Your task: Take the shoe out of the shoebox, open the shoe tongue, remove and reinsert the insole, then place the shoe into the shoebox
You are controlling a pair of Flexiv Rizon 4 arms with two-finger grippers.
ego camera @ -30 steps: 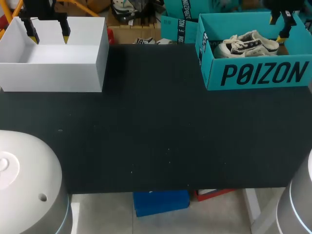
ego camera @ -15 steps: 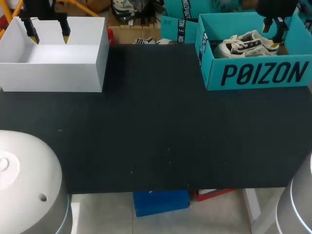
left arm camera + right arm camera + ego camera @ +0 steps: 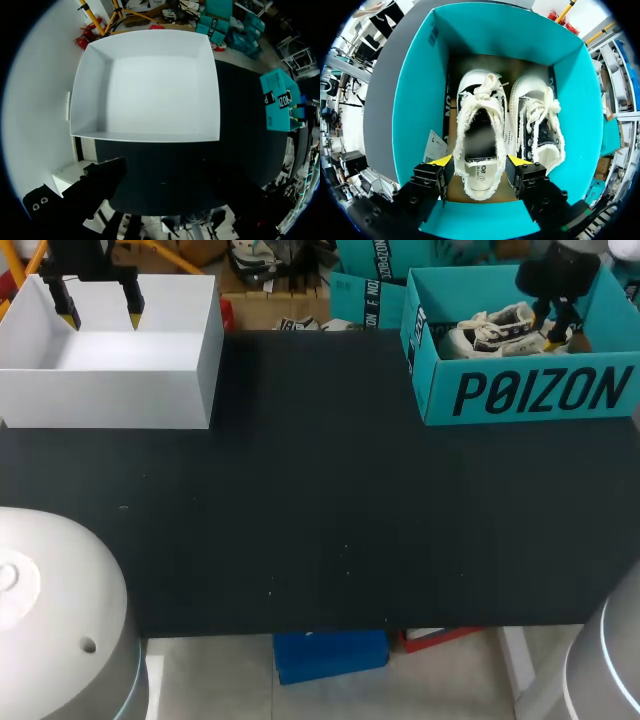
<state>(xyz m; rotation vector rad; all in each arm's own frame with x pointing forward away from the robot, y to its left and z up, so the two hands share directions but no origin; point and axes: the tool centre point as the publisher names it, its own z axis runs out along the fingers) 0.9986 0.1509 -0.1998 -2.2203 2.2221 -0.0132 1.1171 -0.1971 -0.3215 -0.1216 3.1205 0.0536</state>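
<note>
Teal shoebox (image 3: 415, 100) walls ring right end effector (image 3: 480, 162) (astride one shoe (image 3: 479, 130)).

Large black block letters run across the front wall of the teal shoebox (image 3: 530, 390), at the upper right of the head view. Print on the insole (image 3: 481, 174) is too small to read.
</note>
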